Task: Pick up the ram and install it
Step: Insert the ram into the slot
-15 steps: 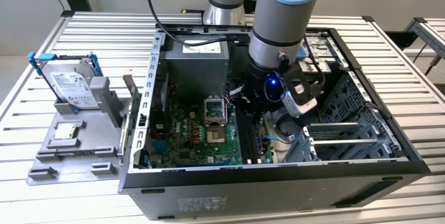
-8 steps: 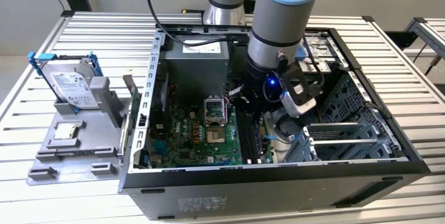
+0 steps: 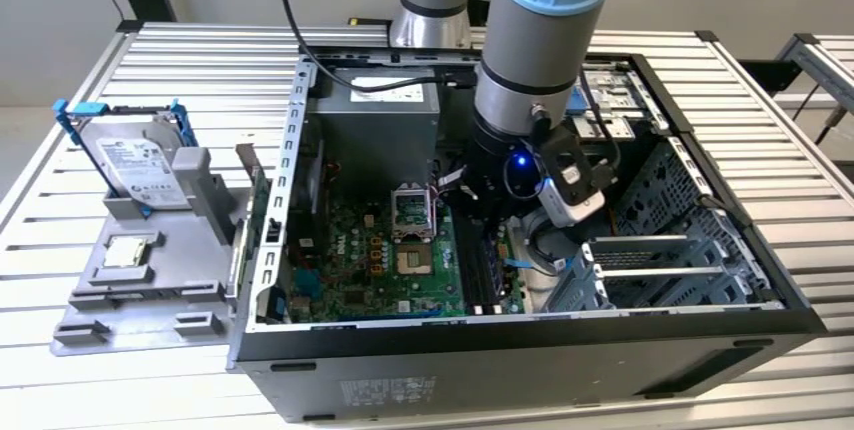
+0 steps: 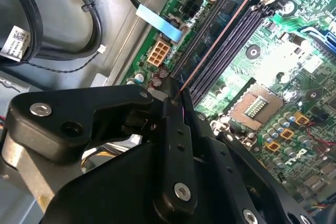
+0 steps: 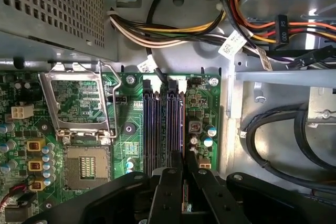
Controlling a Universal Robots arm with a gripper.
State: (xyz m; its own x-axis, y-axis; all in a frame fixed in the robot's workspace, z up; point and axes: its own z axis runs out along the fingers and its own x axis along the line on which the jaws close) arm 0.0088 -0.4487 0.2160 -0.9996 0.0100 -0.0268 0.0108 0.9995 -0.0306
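The ram (image 4: 215,43) is a thin stick seen edge-on, lying along the motherboard's outermost memory slot, the one farthest from the CPU socket. My gripper (image 4: 176,90) is shut around its middle, the black fingers (image 4: 178,145) pressed flat together on it. In the first wrist view the green ram (image 5: 185,199) shows between the fingers (image 5: 167,192), and the gripper (image 5: 184,163) sits over the dark memory slots (image 5: 157,129). In the exterior view the gripper (image 3: 483,212) reaches down inside the open computer case (image 3: 534,345), over the motherboard (image 3: 400,270).
An empty CPU socket (image 5: 86,169) with its raised bracket (image 5: 79,100) lies beside the slots. Bundled cables (image 5: 173,30) and the power supply (image 3: 380,115) sit behind. A drive cage (image 3: 667,260) flanks the arm. A hard drive (image 3: 140,165) stands on a grey fixture (image 3: 147,290) outside the case.
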